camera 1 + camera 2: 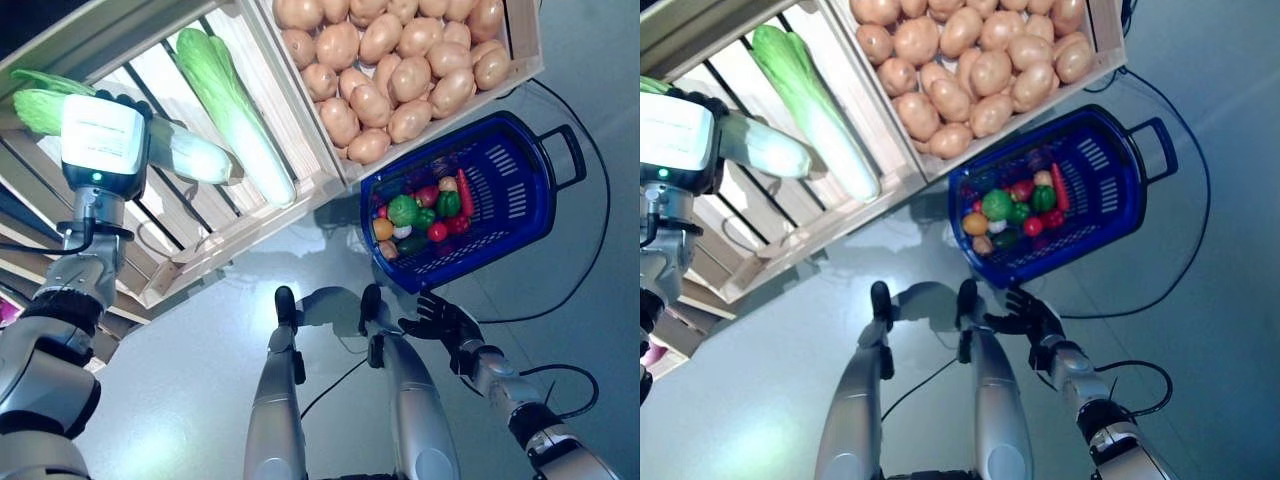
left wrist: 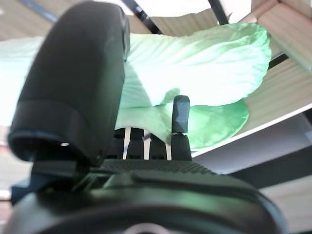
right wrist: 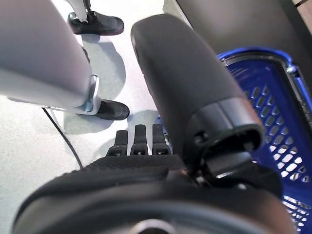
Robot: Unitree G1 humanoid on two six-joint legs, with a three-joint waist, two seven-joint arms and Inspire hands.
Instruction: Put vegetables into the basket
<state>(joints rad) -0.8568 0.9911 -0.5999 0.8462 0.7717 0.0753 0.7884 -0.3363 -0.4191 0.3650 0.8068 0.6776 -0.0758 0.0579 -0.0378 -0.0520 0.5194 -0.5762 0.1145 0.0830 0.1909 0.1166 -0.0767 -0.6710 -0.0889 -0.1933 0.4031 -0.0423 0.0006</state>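
Nearest the robot, the right hand is held low over the grey floor, just beside the near rim of the blue basket without touching it. Its fingers are seen loosely spread, and nothing is held in it.

The blue basket stands on the floor past that hand, with its handle folded out on the far right side. Small vegetables are gathered in its near left corner: green, red, orange and yellow pieces lying against one another.

Further off, a slatted wooden crate is seen on the left. A long cabbage lies in it, resting diagonally on the slats. A second cabbage is gripped by the left hand above the same crate; in the left wrist view the thumb and fingers are curled round its pale green leaves. The white stalk end points towards the long cabbage and lies near it.

Beside that crate, to the right and above the basket, a second wooden crate is filled with potatoes, heaped closely together.
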